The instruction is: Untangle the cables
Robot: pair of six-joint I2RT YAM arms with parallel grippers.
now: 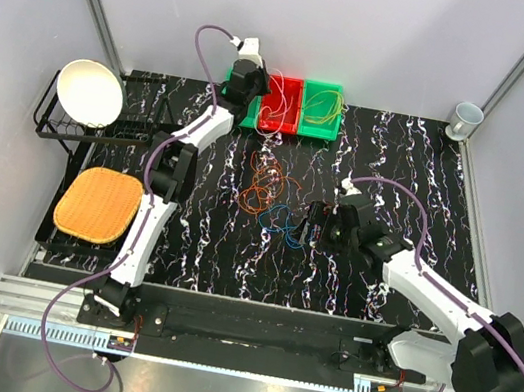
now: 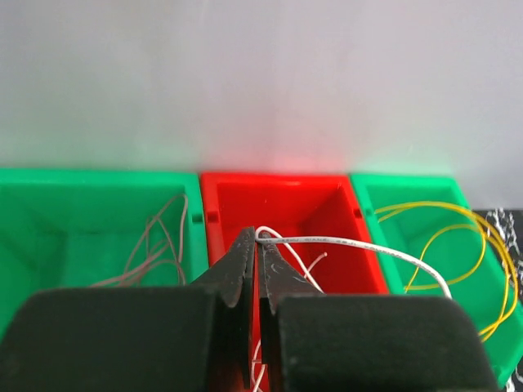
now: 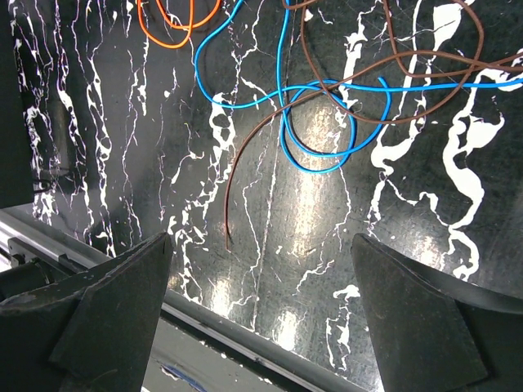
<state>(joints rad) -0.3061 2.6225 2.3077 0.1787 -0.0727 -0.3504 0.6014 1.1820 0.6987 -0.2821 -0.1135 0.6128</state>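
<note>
**A:** Nearest the left wrist lens is the left claw, clenched on a white cable. The cable's free length arcs off to the claw's right.

**B:** What sits past the tips?

**A:** The red bin is straight ahead. A green bin to the claw's right has a yellow cable coiled in it.

**B:** Then I judge the step to be dropping white into red. Centre the claw over that bin and let the trailing length settle inside before letting go. Otherwise it may drape over the wall into the yellow.

**A:** In the right wrist view, the right claw is spread wide, holding nothing, above the table. Just ahead, a brown cable ends loose after crossing a blue cable loop. An orange cable lies farther ahead, to the claw's left.

**B:** I'd grip that brown end and draw it back along its own line, slowly, so the blue loop doesn't tighten.

**A:** Overhead, the remaining cables lie in a loose knot between the two claws, nearer the right one.
</note>
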